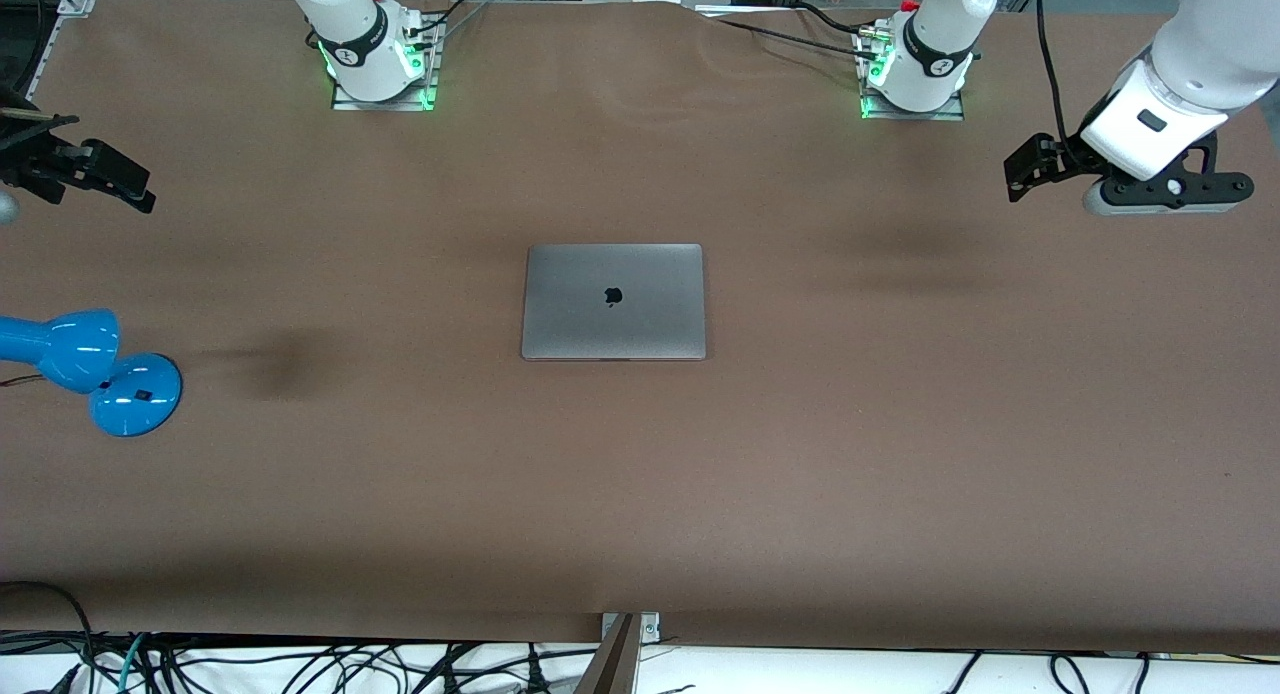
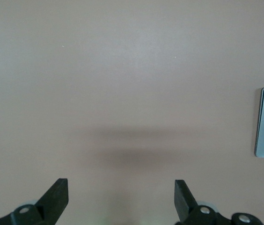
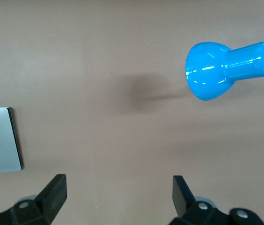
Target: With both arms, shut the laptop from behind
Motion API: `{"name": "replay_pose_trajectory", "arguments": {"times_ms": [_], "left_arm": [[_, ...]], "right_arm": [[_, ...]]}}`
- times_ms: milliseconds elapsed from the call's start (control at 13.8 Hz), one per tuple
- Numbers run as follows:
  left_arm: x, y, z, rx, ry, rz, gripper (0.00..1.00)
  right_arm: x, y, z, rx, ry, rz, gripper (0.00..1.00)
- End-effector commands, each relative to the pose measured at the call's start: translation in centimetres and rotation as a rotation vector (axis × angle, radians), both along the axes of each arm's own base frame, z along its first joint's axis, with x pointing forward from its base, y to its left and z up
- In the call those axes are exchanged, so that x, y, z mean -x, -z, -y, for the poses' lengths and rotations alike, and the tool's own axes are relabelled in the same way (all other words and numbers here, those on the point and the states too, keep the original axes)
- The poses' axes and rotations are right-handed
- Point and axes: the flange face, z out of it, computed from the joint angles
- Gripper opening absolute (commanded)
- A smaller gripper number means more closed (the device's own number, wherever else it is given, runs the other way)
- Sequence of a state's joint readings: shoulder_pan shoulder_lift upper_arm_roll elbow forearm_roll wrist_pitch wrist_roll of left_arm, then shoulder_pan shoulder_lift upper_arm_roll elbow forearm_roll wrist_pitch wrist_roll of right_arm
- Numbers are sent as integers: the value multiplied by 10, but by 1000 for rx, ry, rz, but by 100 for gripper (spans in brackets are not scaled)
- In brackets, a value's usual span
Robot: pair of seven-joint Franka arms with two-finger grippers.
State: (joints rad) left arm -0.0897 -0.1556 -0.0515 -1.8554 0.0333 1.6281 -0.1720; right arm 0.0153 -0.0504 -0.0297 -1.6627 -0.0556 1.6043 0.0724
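Lying shut and flat mid-desk (image 1: 900,454): the laptop (image 1: 613,301), lid logo facing up. Hovering well apart from it, over the desk's ends: left pincer (image 2: 121,197) and right pincer (image 3: 119,194), both spread wide and gripping nothing. Standing near the right arm's end: a blue lamp (image 1: 95,369).

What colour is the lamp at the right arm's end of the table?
Glossy bright blue, head and base alike. The lamp shows best in the right wrist view.

laptop (image 1: 613,301) | grey metal, dark apple logo | lid shut flat | mid-table
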Motion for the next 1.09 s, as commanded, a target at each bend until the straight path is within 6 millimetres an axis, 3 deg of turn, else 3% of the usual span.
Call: {"name": "replay_pose_trajectory", "arguments": {"times_ms": [0, 145, 582, 1018], "left_arm": [[7, -14, 14, -8, 12, 25, 100], [0, -25, 28, 0, 35, 52, 100], [-26, -51, 37, 10, 52, 108, 100], [-34, -53, 35, 5, 50, 112, 100]], "right_arm": [[7, 3, -9, 8, 8, 12, 100], [0, 11, -12, 6, 2, 2, 100], [-1, 12, -14, -1, 2, -1, 100], [-2, 15, -13, -38, 11, -9, 100]]}}
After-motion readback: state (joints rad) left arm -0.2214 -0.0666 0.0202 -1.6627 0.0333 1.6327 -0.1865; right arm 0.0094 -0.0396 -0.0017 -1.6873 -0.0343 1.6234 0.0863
